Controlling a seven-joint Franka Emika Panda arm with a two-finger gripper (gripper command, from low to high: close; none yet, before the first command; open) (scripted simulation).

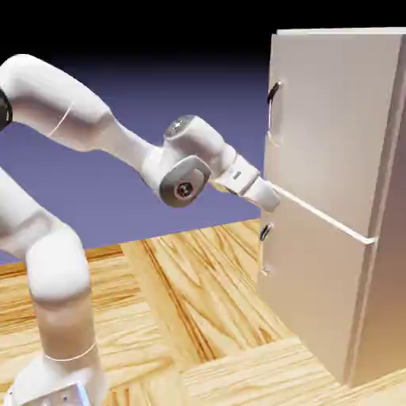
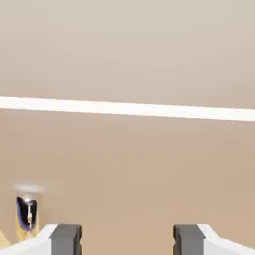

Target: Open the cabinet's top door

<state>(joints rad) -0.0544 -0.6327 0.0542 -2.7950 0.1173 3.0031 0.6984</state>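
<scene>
Patterned wood flooring (image 1: 222, 277) is running beneath the cabinet (image 1: 388, 317). Filling its upper front, the top door (image 1: 325, 119) is hanging closed, flat and beige-grey, its curved dark handle (image 1: 273, 107) sitting along the edge nearer the arm (image 1: 91, 123). Near the seam (image 1: 321, 212), the end effector (image 2: 127, 241) is holding its fingers spread, gripping nothing, presumably lining up.

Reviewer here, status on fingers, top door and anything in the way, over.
Fingers open, nothing between them. Top door shut, its handle not gripped. Nothing seen blocking.
</scene>
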